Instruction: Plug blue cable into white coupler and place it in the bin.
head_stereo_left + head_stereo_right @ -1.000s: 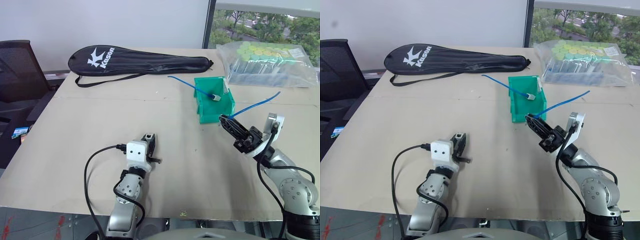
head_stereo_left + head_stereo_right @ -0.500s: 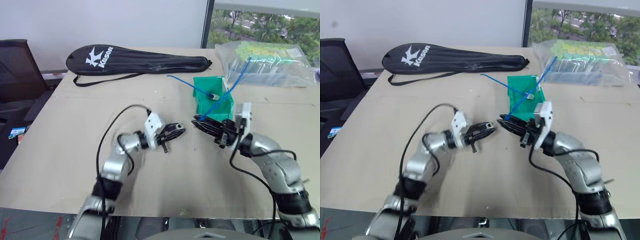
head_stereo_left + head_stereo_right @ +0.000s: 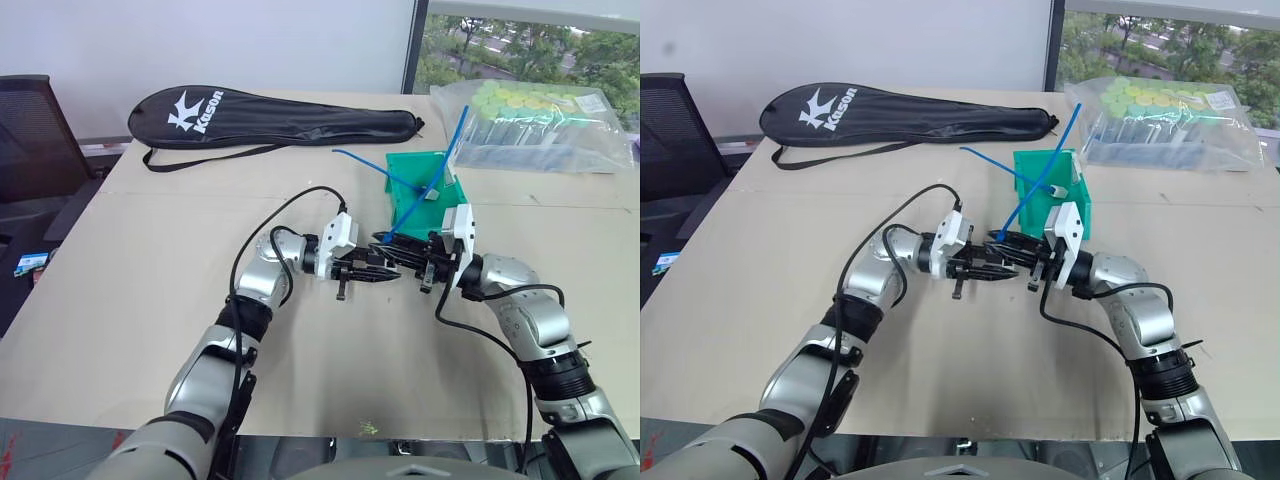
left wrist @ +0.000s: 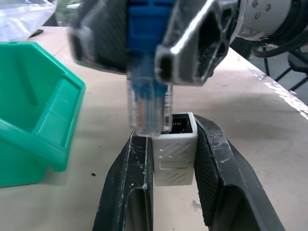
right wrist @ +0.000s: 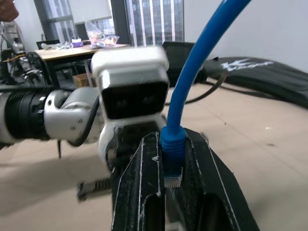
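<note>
Above the tan bench, at mid-frame before the green bin, the left claw clamps the white coupler while the right claw pinches the blue cable by its plug. The plug sits just off the socket; it likely needs nudging sideways before pushing. A black racket bag lies upper left, windows upper right.

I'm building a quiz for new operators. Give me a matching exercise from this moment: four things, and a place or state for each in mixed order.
Things:
1. white coupler
2. blue cable
3. bin
4. racket bag

Places or states:
A. lying at the table's far side
B. clamped in the right gripper
C. already holding another blue cable
D. clamped in the left gripper

Pairs: 1-D, 2-B, 3-C, 4-A
</note>
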Robot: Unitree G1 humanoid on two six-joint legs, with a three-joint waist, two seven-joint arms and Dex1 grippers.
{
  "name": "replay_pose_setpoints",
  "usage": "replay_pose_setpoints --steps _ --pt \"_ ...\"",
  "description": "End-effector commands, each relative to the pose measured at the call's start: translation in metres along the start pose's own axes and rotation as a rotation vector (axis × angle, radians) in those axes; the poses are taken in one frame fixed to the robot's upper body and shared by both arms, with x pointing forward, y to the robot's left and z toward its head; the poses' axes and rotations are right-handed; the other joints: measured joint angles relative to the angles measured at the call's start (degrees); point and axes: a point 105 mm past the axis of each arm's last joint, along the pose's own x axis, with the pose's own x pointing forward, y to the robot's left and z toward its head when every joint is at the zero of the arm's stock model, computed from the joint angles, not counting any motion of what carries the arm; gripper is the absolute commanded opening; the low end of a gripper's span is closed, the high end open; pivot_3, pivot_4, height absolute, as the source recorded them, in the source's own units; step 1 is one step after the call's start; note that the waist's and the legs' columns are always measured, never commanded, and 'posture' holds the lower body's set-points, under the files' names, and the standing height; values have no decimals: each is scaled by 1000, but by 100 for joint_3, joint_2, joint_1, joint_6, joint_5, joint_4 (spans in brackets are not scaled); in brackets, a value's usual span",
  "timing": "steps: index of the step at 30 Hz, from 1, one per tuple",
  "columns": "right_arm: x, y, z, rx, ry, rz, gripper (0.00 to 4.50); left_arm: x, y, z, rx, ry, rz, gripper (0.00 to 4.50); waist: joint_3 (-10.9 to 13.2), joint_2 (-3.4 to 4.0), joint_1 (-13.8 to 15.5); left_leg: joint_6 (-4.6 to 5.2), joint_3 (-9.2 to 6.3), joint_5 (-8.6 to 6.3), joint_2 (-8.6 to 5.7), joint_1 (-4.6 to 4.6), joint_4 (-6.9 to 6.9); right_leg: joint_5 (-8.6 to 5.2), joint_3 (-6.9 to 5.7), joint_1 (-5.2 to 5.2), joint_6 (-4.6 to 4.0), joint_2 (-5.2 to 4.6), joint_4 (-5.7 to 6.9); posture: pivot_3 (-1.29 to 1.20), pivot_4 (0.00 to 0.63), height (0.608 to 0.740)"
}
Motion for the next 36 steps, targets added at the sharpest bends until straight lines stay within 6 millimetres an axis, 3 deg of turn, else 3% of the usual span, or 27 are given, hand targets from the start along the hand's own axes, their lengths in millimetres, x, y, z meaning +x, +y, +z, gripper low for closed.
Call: replay_pose_setpoints --steps 1,13,25,31,36 --pt "-5 0 7 -6 -14 12 0 -4 2 8 28 -19 -18 577 0 0 0 0 0 0 0 0 1 0 1 0 0 0 0 0 150 740" --pt "-14 0 -6 21 52 16 0 -9 -1 8 -12 -36 -55 577 1 -1 0 0 -1 0 0 0 2 0 0 0 0 0 2 0 150 740" --pt "-11 16 -24 -20 137 88 0 -7 1 9 -30 -46 -50 577 1 -1 0 0 -1 0 0 0 3 0 0 0 0 0 3 0 150 740" --pt "-14 17 -46 -22 239 75 0 -3 0 7 -24 -48 -39 577 1 -1 0 0 -1 0 -1 0 6 0 0 0 0 0 5 0 150 740" --pt "-17 14 -75 18 268 37 0 7 -6 -7 15 -7 -19 577 1 -1 -4 0 -1 0 0 1 8 0 0 1 0 1 6 0 150 740"
